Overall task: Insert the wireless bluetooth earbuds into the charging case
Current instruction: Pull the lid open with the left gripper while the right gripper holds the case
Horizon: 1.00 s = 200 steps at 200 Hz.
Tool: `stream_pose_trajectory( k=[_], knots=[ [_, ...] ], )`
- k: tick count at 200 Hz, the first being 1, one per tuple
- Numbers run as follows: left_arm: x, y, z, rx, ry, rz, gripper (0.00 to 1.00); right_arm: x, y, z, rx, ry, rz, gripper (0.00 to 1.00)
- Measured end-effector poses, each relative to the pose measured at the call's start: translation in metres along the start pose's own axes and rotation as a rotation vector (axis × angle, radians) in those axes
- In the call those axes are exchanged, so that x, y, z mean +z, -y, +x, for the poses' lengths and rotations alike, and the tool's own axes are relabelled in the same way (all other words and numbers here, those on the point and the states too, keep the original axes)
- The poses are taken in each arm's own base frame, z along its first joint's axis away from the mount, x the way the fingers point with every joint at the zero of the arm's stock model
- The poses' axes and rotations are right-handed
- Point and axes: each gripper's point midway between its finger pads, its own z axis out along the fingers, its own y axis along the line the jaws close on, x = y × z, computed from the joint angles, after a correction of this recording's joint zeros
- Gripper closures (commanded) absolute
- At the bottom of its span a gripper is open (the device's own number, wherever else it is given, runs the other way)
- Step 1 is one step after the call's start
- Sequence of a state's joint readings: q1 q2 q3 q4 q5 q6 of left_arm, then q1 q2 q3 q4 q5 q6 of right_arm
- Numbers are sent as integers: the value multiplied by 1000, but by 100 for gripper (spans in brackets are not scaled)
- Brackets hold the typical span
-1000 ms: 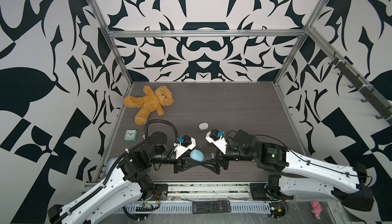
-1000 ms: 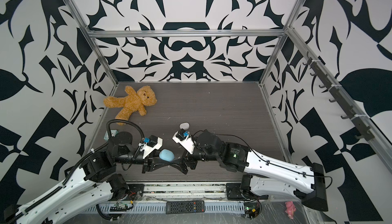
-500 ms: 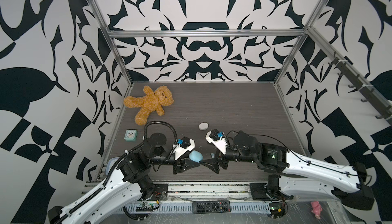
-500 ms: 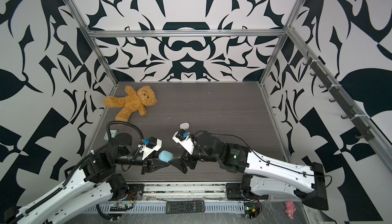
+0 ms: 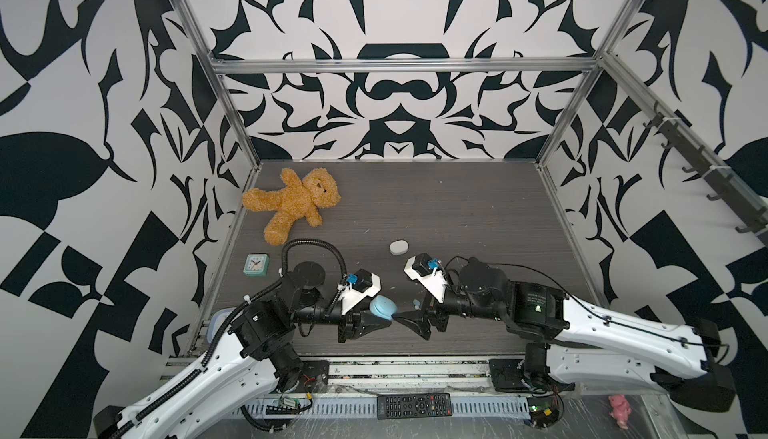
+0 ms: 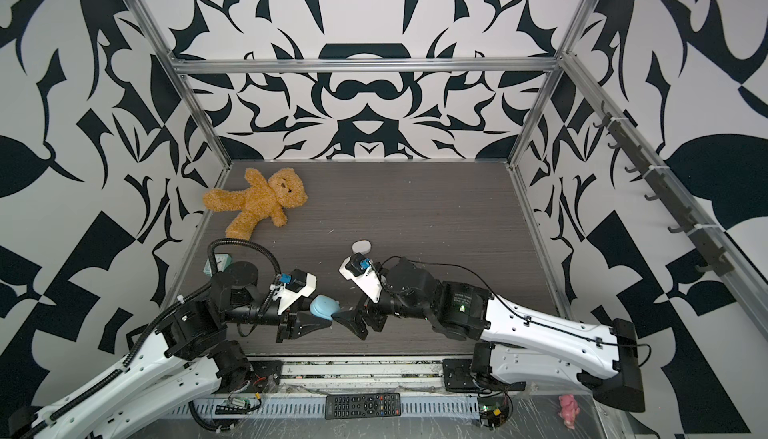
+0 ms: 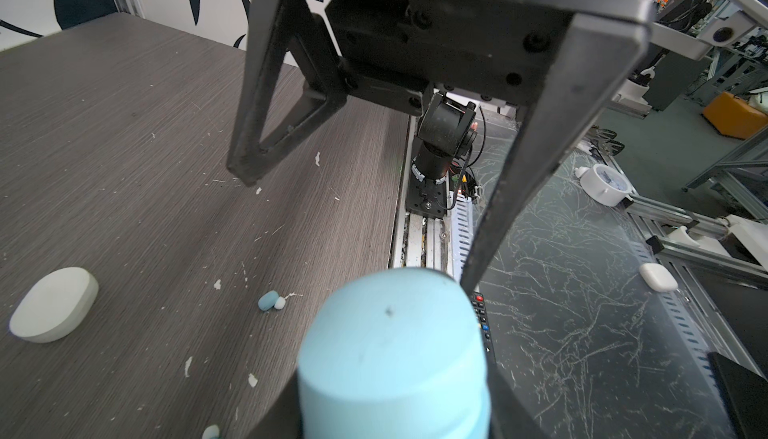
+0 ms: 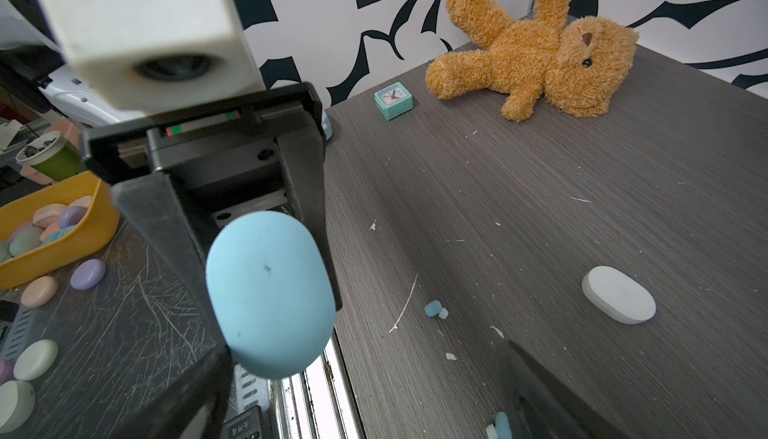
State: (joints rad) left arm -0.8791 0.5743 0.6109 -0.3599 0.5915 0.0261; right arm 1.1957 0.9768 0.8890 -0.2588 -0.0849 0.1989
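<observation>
room: a dark wood-grain table flecked with white scraps, boxed in by black-and-white patterned walls.
left gripper: clamped on the blue case. In the right wrist view its black fingers flank the case on two sides.
blue case: a closed oval held off the table at its front edge, broad face turned toward the right gripper.
right gripper: jaws spread wide with nothing between them, pointing at the blue case from the right. The nearest fingertip is just beside the case; whether it touches cannot be told.
earbuds: none sits in a case; all that show lie loose on the table, near the blue case. In the right wrist view a light blue bud touches a white bud just past the blue case, toward the white case. A second pair, also blue and white, is cut off by the frame edge beside a right finger.
white case: closed and flat on the table, behind the blue case and slightly right, well apart from it.
clock: small and teal, behind and left of the blue case.
teddy bear: lying sprawled, farther back and left of the blue case, beyond the clock.
remote: black, in front of the blue case, off the table past the front rail.
</observation>
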Motion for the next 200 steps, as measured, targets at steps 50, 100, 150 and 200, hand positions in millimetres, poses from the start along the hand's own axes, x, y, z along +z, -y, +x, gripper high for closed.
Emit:
stream_pose_trajectory(
  k=[50,100,150,200],
  knots=[
    [0,1,0,1,2,3,100,-1,0,-1,-1,2,2,0],
    [0,1,0,0,0,6,100,-3,1,-2,-1,3,9,1],
    [-1,2,1,-2,-2,7,100,-5,4,-4,0,4,27,1],
    [-1,2,3,-11,-12,10,100,-6,6,-5,0,5,42,0]
  ],
)
